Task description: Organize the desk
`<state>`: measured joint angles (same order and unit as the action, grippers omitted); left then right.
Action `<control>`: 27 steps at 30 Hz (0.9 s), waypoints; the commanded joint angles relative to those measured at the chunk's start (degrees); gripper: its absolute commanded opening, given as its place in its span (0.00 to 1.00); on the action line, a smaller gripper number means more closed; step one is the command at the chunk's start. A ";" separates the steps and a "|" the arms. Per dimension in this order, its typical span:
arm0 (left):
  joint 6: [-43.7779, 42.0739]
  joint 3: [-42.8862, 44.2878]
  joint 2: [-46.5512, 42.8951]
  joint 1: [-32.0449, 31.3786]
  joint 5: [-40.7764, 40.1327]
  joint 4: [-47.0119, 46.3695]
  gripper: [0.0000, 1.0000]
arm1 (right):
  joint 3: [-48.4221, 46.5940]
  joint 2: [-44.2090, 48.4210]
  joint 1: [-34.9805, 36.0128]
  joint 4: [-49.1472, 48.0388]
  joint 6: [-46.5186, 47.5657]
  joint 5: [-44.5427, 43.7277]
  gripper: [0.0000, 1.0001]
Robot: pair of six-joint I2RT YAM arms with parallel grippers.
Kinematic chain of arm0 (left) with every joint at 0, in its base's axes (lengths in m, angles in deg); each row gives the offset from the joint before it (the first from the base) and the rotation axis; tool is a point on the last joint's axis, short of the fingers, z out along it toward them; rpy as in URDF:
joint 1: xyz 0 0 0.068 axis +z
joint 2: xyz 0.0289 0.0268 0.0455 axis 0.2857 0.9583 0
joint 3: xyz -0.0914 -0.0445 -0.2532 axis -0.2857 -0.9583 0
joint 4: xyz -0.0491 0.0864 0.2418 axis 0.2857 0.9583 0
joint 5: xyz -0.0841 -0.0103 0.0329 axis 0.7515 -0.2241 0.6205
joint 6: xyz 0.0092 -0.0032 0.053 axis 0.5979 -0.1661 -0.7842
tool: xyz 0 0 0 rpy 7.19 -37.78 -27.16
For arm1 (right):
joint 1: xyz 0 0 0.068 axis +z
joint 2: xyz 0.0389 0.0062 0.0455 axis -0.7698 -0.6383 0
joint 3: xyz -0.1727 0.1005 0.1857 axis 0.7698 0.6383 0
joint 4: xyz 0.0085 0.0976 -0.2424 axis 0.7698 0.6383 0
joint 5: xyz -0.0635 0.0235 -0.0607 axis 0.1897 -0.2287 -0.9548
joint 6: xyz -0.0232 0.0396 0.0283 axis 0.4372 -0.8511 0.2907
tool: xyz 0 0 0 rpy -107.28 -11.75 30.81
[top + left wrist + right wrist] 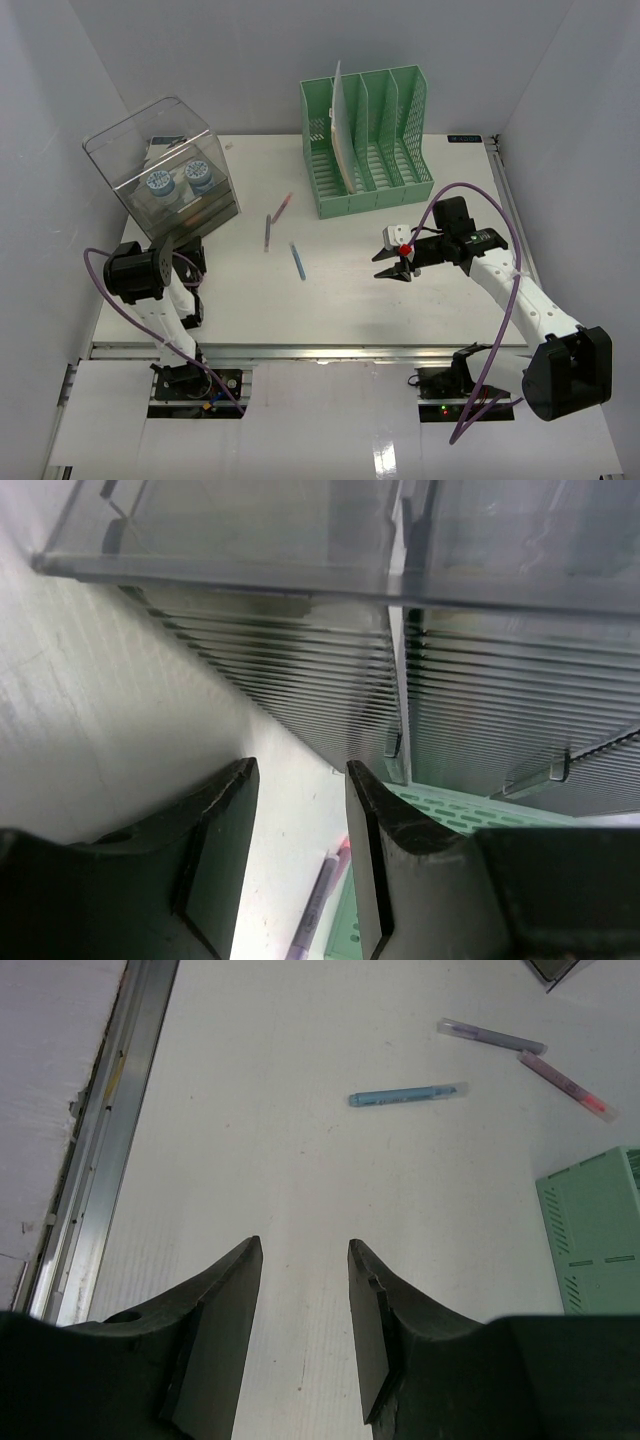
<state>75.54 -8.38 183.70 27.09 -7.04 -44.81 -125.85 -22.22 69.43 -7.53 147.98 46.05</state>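
Note:
The desk (350, 300) is a white tabletop with a silver rail (330, 350) along its front edge. Three pens lie on it left of centre: a pink one (285, 205), a purple one (268, 233) and a blue one (298, 262). My left gripper (192, 248) sits low at the left, right beside the clear plastic box (165, 165). Its jaws are open and nothing is between them (300, 770). My right gripper (386, 265) hangs over the desk's right half, open and empty (305, 1245). It points toward the blue pen (407, 1095).
The clear box stands tilted at the back left with two blue-capped items inside. A green file rack (370, 140) holding a white sheet stands at the back centre. Pale grey walls close in both sides and the back.

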 commanded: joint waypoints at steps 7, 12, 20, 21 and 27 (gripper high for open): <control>0.19 -3.35 4.11 0.73 5.29 -23.93 0.59 | 0.14 -0.88 -0.37 -0.83 0.61 0.30 0.47; -1.07 -1.74 1.74 1.26 5.18 -23.52 0.63 | 0.16 -1.01 -0.37 -0.85 0.62 0.28 0.47; -0.55 1.55 -0.17 1.64 4.48 -18.22 0.61 | 0.18 -1.23 -0.37 -0.82 0.64 -0.06 0.47; -0.58 1.71 -0.41 1.64 4.52 -17.94 0.60 | 0.15 -1.27 -0.37 -0.75 0.64 -0.06 0.47; 0.05 0.18 1.07 1.56 8.49 -22.98 0.43 | 0.14 -1.45 -0.37 -0.75 0.59 -0.11 0.47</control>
<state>76.26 -6.91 184.59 28.36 -1.36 -44.71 -125.85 -23.27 69.41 -7.53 148.00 45.19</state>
